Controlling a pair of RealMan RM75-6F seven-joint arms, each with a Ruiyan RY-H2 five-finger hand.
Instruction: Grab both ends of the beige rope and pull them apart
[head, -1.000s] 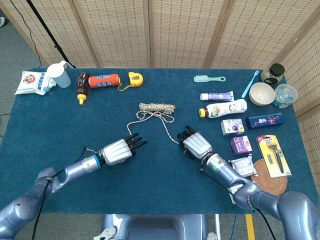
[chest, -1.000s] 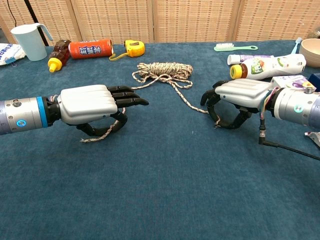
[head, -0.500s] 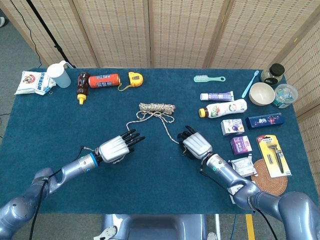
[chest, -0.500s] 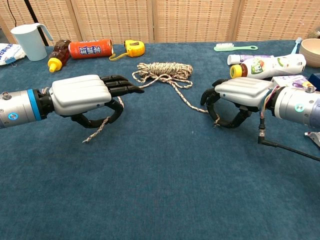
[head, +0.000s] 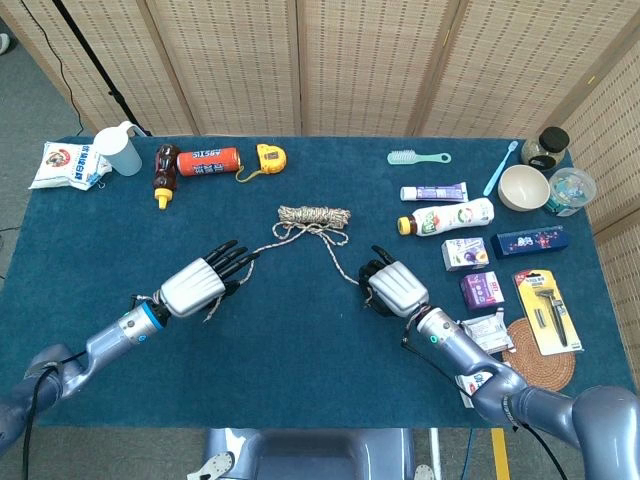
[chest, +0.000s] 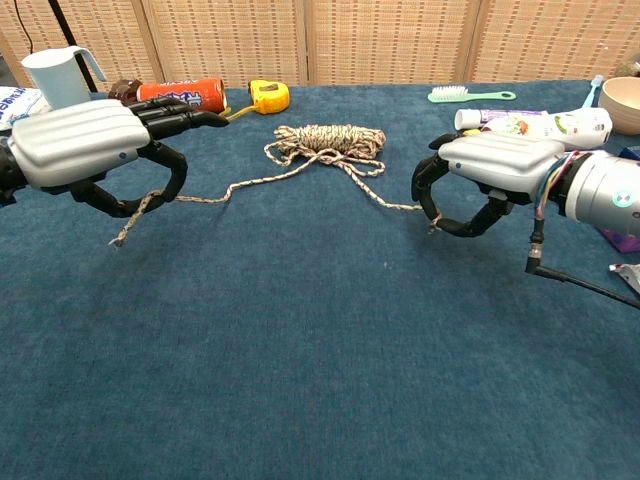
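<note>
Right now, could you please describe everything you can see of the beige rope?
The beige rope is a speckled, braided cord, mostly bundled in a loose coil mid-table. Two strands run out along the blue cloth: one into the left hand, its frayed tip dangling below, the other into the right hand, which holds it near the end.

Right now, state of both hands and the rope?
left hand: raised off the table, pinching one rope end.
right hand: curled around the other end.
beige rope: mostly coiled, both tails drawn outward, left tail lifted.
</note>
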